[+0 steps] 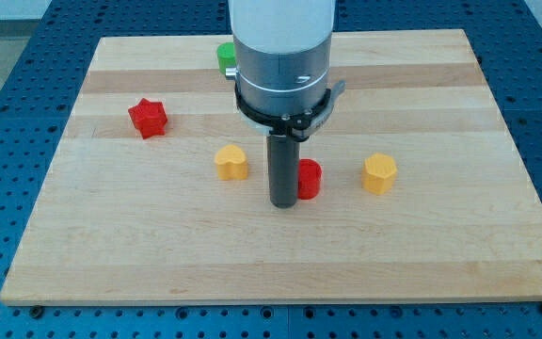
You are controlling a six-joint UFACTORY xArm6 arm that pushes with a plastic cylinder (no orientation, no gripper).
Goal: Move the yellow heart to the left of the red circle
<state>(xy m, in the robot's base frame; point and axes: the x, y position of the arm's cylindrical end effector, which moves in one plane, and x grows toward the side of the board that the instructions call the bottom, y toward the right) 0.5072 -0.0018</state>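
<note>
The yellow heart lies on the wooden board, left of centre. The red circle lies a little to its right, partly hidden behind my rod. My tip rests on the board between the two, right beside the red circle's left side and a short gap to the right of the yellow heart.
A red star-shaped block lies at the view's left. A yellow hexagon block lies right of the red circle. A green block shows at the view's top, partly hidden behind the arm. The board's bottom edge runs across the view's bottom.
</note>
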